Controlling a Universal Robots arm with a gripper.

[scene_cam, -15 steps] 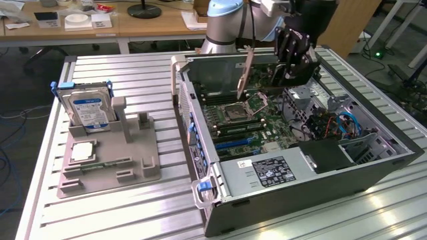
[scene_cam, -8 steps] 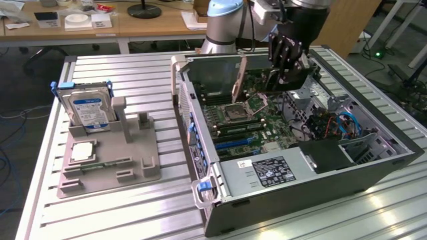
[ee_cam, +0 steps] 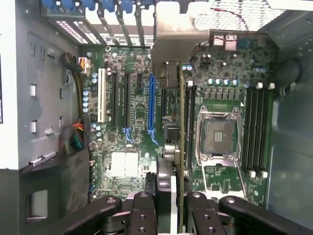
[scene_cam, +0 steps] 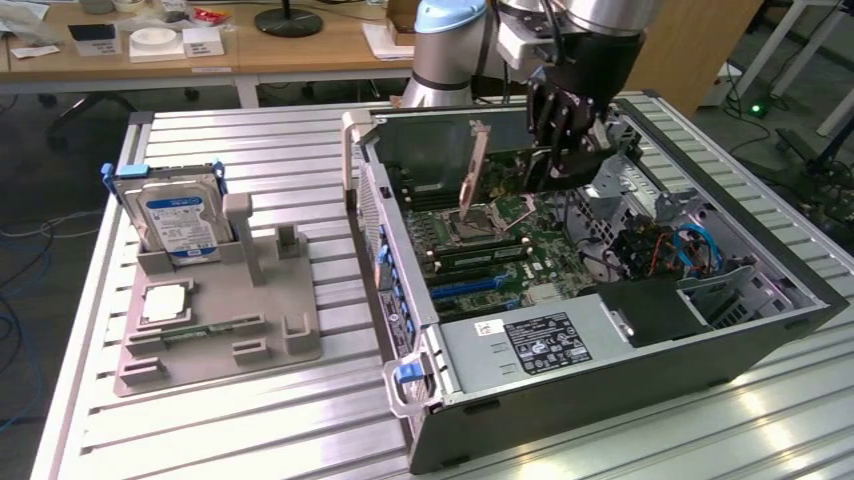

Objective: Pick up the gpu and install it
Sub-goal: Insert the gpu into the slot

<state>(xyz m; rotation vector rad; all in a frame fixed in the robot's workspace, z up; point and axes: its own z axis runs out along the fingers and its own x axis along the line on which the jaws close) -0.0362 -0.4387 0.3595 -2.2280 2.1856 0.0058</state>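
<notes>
Pincer (ee_cam: 167, 205) grasps the gpu (ee_cam: 180, 147) edge-on above the motherboard (ee_cam: 122, 122); keep card vertical, aligned with the blue slot (ee_cam: 151, 105).

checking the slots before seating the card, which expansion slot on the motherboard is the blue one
The long blue slot, the second expansion slot from the held gpu. The slots beside it, further from the card, are black, and the outermost one is white.
</notes>
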